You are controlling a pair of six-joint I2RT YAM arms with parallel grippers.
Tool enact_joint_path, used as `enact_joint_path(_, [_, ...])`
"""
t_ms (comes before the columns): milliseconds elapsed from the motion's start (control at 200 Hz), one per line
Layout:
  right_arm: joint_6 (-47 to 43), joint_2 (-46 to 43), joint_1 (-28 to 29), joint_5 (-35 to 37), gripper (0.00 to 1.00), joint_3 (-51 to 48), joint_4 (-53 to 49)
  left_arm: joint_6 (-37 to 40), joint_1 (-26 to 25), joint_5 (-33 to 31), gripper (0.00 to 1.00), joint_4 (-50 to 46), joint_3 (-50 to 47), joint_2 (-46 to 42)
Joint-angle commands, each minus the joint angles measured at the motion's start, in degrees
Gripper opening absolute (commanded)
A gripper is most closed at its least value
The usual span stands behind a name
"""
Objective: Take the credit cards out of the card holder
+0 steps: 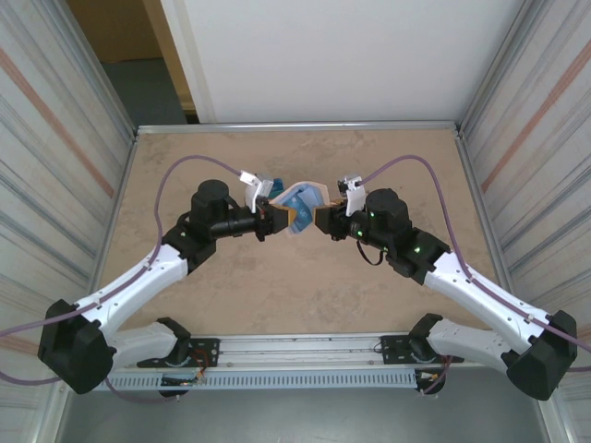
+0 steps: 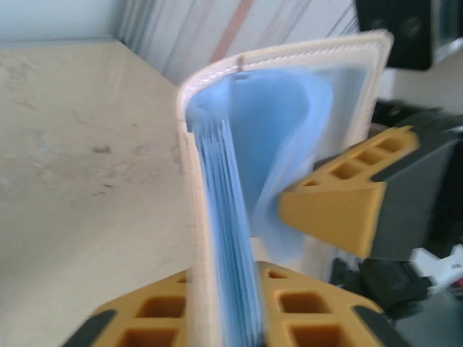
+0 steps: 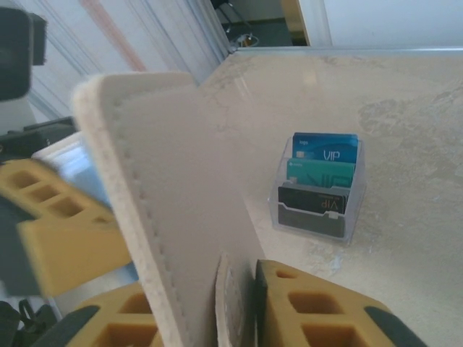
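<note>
Left and right jaws each clamp the card holder (image 1: 300, 205); 3 racked cards (image 3: 325, 150) read "VIP".

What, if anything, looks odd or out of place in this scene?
One pale blue inner sleeve of the card holder bulges out in a curve instead of lying flat, where the left gripper and right gripper hold it open. Nothing else stands out.

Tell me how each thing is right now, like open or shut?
card holder, open, held by both flaps
left fingers, shut on one flap
right fingers, shut on the other flap
credit cards, three upright in the clear stand
clear stand, standing on the table
</note>
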Motion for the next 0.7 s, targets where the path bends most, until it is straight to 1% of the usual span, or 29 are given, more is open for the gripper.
enact_joint_path(0, [0.1, -0.9, 0.48, 1.47, 0.35, 1.12, 0.0, 1.91, -0.38, -4.84, 0.06, -1.16, 0.92, -1.33])
enact_joint_path(60, [-0.12, -1.03, 0.46, 2.94, 0.4, 1.3, -1.33, 2.49, -0.37, -5.9, 0.0, -2.25, 0.92, -1.92])
enact_joint_path(160, [-0.42, -3.57, 0.31, 5.44, 0.57, 1.35, -3.13, 4.46, -0.35, -6.75, 0.0, -5.8, 1.8, -2.62])
enact_joint_path(241, [-1.38, -4.54, 0.31, 5.35, 0.7, 1.35, -4.3, 6.46, -0.43, -6.67, 0.0, -10.24, 3.71, -2.57])
enact_joint_path(336, [-2.9, -5.09, 0.59, 4.65, 0.77, 1.52, -5.31, 8.59, -0.41, -7.1, 0.0, -16.34, 6.87, -2.07])
enact_joint_path(416, [-4.28, -4.88, 1.84, 5.93, 0.85, 1.69, -5.98, 10.94, -0.43, -8.5, 0.0, -22.87, 10.63, -0.84])
enact_joint_path(441, [-4.6, -4.77, 2.26, 6.71, 0.89, 1.78, -6.16, 11.8, -0.66, -9.26, 0.0, -24.74, 11.86, -0.26])
enact_joint_path(466, [-4.88, -4.5, 2.72, 7.45, 1.0, 1.87, -6.36, 12.73, -0.98, -10.16, 0.0, -27.23, 13.19, 0.32])
enact_joint_path(546, [-5.2, -3.46, 3.29, 9.32, 0.99, 2.37, -7.03, 16.14, -3.34, -15.74, 0.0, -35.59, 18.97, 3.29])
enact_joint_path(636, [-5.05, -2.09, 3.49, 10.93, 0.99, 3.0, -7.51, 19.83, -7.45, -26.56, 0.0, -46.92, 26.88, 8.54])
enact_joint_path(697, [-4.83, -1.66, 3.57, 11.97, 0.99, 3.21, -7.52, 21.26, -10.28, -33.38, 0.0, -51.89, 30.71, 11.77])
